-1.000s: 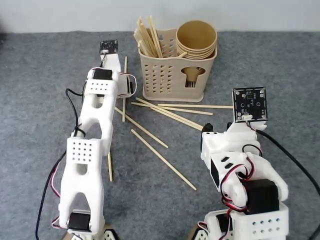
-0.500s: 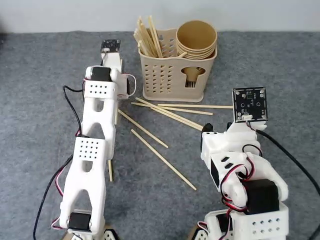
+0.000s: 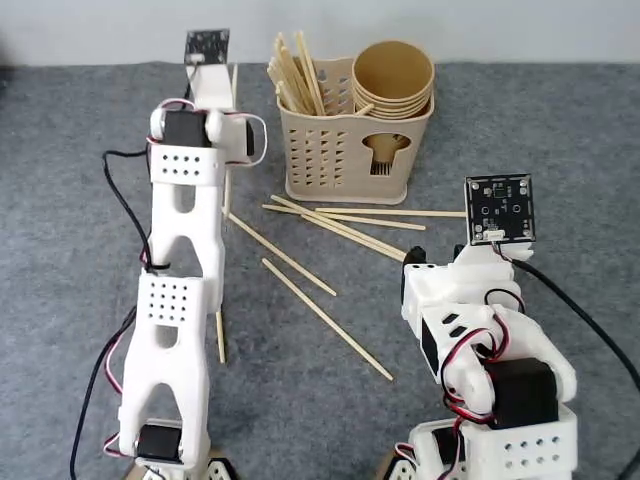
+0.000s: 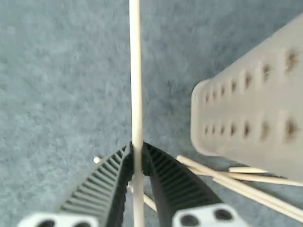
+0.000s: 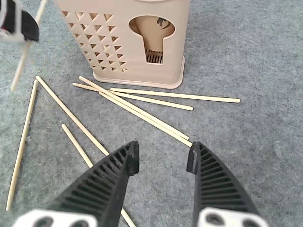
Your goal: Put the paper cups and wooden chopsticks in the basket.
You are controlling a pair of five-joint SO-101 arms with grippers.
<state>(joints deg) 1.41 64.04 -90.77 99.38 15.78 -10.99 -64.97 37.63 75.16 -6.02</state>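
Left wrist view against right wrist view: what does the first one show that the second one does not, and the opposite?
The left wrist view adds the grip from close by: the left hand with its ribbed black fingers shut on a thin wooden chopstick. The right wrist view adds the open right hand and the keyhole-shaped cut-out in the front of the beige perforated plastic basket. Both give the basket, the held chopstick, loose wooden chopsticks lying by the basket's foot, and the grey carpet.
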